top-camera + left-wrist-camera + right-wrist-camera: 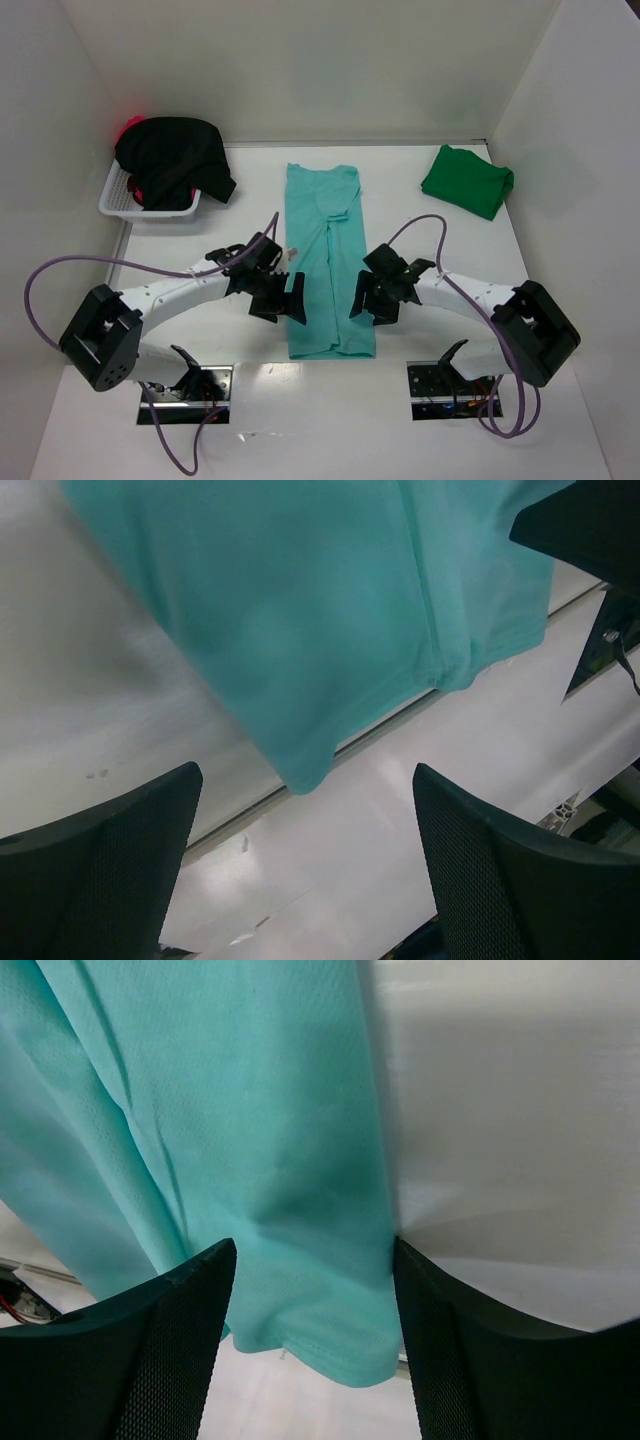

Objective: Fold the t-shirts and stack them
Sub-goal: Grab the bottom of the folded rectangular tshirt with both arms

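Observation:
The light teal t-shirt (pixel 327 270) lies on the table as a long narrow strip, its sides folded in, running from the back to the near edge. My left gripper (pixel 286 304) is open at the strip's near left edge. In the left wrist view (pixel 305 805) the tip of the teal corner lies between its fingertips, with bare table around it. My right gripper (pixel 361 300) is open at the near right edge. In the right wrist view (pixel 312 1260) its fingers straddle the teal hem corner (pixel 330 1330). The dark green t-shirt (pixel 467 181) lies folded at the back right. The black t-shirt (pixel 172 155) is heaped over a basket, with the red-pink t-shirt (pixel 131 125) peeking out from under it.
A white basket (pixel 120 205) stands at the back left, holding the black and red-pink cloth. White walls enclose the table on the left, back and right. Two arm base plates (pixel 185 385) sit at the near edge.

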`<state>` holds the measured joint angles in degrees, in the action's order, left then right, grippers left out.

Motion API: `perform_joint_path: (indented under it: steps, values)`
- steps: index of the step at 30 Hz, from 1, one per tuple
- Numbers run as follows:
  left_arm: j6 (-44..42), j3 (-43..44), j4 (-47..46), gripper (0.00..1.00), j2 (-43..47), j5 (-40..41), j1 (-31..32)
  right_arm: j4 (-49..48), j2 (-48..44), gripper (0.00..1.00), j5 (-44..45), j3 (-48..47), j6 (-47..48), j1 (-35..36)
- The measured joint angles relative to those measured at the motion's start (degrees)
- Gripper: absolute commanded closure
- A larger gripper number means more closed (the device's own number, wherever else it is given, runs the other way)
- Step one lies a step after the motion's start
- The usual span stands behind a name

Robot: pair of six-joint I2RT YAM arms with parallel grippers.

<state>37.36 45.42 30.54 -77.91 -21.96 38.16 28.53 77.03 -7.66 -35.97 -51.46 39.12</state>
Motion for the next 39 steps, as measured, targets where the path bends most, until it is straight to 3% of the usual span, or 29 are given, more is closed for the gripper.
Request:
perform_joint_path:
  steps: [8,17,24,30,33,39]
  values:
    - [3.9,-2.4,-1.1,0.07,-0.3,-0.2,5.2,0.0,-2.5,0.18,-0.8,1.9,-5.0,6.6]
    - [6.6,-4.3,-1.7,0.07,-0.3,1.3,6.2,6.5,-12.5,0.18,1.1,6.6,-11.7,7.9]
    - [8.3,-5.6,-2.9,0.10,-0.3,2.6,6.8,7.4,-14.6,0.28,0.6,9.2,-13.9,8.4]
    - [10.0,-7.6,-4.0,0.16,-0.4,3.4,7.2,7.3,-14.8,0.46,0.7,9.6,-14.7,8.7]
    - [11.1,-7.6,-4.4,0.25,-1.1,3.9,8.4,7.0,-14.8,0.54,0.1,10.4,-15.0,9.1]
    - [14.9,-7.4,-5.1,0.37,-3.3,5.3,13.2,6.5,-14.8,0.58,-0.6,11.0,-16.2,10.7]
